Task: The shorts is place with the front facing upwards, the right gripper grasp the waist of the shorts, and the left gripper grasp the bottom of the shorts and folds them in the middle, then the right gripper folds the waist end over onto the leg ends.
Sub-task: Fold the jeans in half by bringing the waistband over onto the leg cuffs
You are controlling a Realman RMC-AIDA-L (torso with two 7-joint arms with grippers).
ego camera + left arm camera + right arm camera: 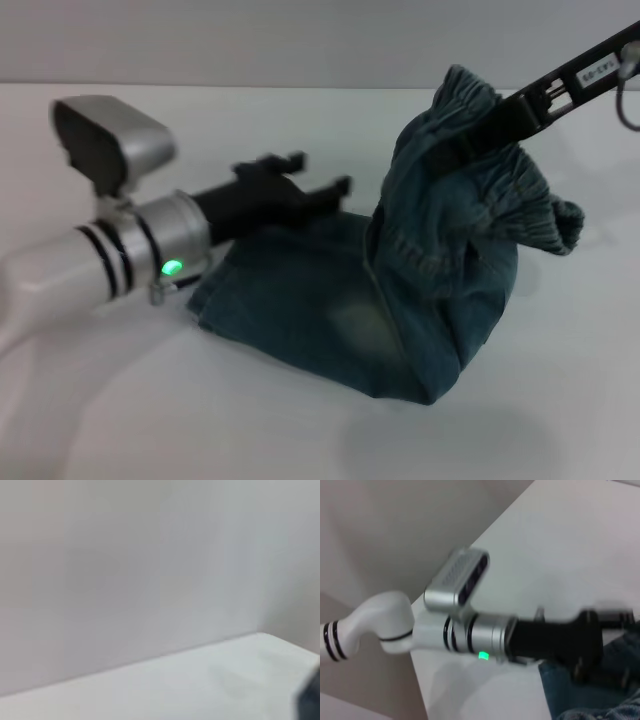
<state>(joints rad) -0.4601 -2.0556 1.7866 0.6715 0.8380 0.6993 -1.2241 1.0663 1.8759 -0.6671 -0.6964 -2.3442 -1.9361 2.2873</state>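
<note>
Left hand (300,182) at centre-left of the head view, on the silver arm with black bands and green light, reaching in from lower left. Two black prongs spread apart, released, hovering just above the near-flat denim; contact with the cloth not discernible. Wrist camera block (112,140) sitting above the arm at upper left.

Denim shorts (400,290) in the middle of the frame on the white table (200,420). Lower part lying flat, pale faded patch at bottom centre. Leg ends (235,290) at the left edge of the cloth, just under and beside the left hand, hem stitching too blurred to make out. Right part of the shorts pulled up off the table into a standing hump, fold running down to the bottom centre-right.

Waist of the shorts (490,160) at upper right, puckered elastic band lifted highest. Right hand (490,125) coming in from the top right corner, slim black fingers clenched on the waistband, holding it aloft.

Left wrist view: only wall and a bare strip of table (200,680), dark sliver at the lower right edge, unidentifiable.

Right wrist view: left arm across the centre, its hand (600,630) at right over denim (580,695) at lower right.
</note>
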